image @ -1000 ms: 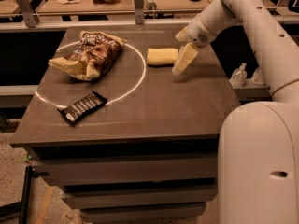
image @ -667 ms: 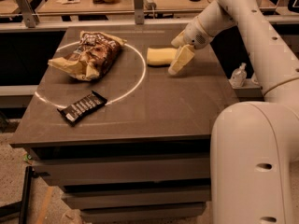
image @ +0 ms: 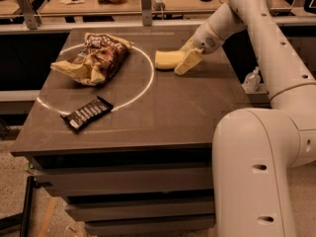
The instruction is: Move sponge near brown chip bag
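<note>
The pale yellow sponge (image: 166, 59) lies flat on the dark table (image: 168, 117), right of a white circle line. The brown chip bag (image: 97, 58) lies crumpled inside the circle at the back left, about a bag's width from the sponge. My gripper (image: 185, 61) is low over the table at the sponge's right end, touching or almost touching it. The arm reaches in from the right.
A slim black candy bar wrapper (image: 88, 113) lies at the front left on the circle line. A small bottle (image: 251, 79) stands off the table's right edge. My white arm and base (image: 256, 172) fill the right side. A cluttered desk stands behind the table.
My gripper has moved a little to the left, closing the gap to the sponge's right end. The sponge, bag and wrapper have stayed about where they were.
</note>
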Controlling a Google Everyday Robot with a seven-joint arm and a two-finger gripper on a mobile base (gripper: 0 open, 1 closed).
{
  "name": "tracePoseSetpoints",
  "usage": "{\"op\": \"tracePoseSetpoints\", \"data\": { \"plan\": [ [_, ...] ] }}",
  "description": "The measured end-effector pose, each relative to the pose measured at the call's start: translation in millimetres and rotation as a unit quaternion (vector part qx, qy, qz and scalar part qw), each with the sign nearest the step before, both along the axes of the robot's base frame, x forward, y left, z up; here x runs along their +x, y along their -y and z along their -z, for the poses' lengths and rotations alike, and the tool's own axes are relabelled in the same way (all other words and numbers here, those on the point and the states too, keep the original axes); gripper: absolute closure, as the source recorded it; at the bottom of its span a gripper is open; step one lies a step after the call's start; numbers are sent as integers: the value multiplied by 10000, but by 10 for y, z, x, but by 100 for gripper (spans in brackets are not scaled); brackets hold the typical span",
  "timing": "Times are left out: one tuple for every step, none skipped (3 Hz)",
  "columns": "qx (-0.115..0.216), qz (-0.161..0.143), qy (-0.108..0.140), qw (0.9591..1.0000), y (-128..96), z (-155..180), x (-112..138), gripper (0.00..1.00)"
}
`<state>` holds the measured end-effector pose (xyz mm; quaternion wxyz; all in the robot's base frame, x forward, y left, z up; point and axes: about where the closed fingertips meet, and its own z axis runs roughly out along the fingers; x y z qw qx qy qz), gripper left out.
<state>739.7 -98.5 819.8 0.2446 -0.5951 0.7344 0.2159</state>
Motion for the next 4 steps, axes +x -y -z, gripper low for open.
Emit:
{"op": "tracePoseSetpoints", "data": {
  "plan": [
    [1, 1, 0, 10000, -1, -50, -2, 88],
    [2, 1, 1, 10000, -1, -56, -3, 100],
    [442, -177, 389, 9981, -347, -382, 25, 100],
    [837, -302, 738, 9933, -729, -697, -26, 100]
  ]
}}
